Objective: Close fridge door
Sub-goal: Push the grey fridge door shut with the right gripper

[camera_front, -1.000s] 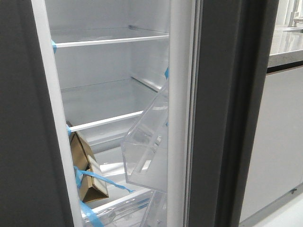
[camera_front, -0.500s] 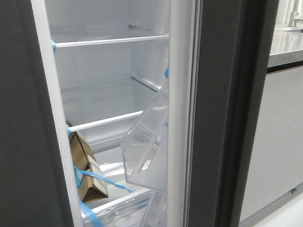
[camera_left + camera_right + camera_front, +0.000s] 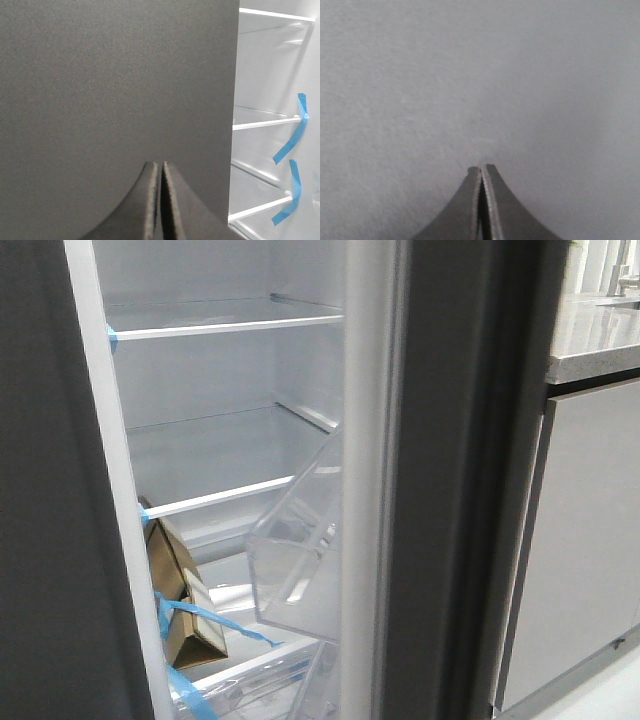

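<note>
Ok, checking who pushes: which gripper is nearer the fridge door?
Right, most likely. The right gripper is shut with tips at a plain grey surface, apparently the fridge door. The left gripper, shut, faces the other dark-grey panel across the opening.

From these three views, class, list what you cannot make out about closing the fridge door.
- Front view: neither arm appears; the fridge door runs past the frame's top and bottom.
- Right wrist view: the shut right end effector faces a plain grey surface; contact unclear.
- Left wrist view: the left end effector faces a dark panel; contact unclear.
</note>
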Robot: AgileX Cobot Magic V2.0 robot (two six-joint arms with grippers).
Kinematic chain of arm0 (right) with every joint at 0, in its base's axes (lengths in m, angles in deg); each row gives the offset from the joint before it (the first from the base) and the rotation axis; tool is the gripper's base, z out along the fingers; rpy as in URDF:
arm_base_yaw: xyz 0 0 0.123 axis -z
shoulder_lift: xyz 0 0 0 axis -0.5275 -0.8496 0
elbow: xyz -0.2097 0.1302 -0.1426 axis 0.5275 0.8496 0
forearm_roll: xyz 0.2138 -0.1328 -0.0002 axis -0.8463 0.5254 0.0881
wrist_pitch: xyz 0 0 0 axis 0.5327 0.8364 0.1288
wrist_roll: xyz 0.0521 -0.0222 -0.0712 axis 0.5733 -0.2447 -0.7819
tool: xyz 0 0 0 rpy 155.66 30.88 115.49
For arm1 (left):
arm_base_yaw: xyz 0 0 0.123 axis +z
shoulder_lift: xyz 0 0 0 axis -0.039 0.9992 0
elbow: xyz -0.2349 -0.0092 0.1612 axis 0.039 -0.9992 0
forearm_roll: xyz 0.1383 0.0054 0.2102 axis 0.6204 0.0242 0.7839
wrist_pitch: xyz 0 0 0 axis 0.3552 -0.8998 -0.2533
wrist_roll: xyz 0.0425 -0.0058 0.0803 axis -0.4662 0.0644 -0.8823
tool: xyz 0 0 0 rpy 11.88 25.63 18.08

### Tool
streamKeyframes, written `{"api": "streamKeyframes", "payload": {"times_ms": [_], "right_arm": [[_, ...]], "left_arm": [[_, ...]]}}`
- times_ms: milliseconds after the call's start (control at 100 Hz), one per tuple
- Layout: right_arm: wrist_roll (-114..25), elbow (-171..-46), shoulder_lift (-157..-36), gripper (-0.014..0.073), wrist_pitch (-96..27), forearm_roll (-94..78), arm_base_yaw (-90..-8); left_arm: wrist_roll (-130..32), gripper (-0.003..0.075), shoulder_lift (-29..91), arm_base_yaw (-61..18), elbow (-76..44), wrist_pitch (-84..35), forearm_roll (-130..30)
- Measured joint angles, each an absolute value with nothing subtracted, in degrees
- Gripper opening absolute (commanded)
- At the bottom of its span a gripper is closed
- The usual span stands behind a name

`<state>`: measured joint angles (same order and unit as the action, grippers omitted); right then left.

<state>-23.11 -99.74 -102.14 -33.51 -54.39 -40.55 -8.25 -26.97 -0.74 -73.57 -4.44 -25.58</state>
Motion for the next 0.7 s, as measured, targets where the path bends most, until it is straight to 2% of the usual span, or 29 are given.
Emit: {"api": "streamKeyframes", "payload": {"times_ms": [700], "right_arm": [[-25.96, -122.41, -124.98, -0.0046, -35.11, -52.11, -50.86]], "left_arm": [[-8.25, -0.0020, -26.97, -0.74, -73.57, -4.44, -25.58]]}}
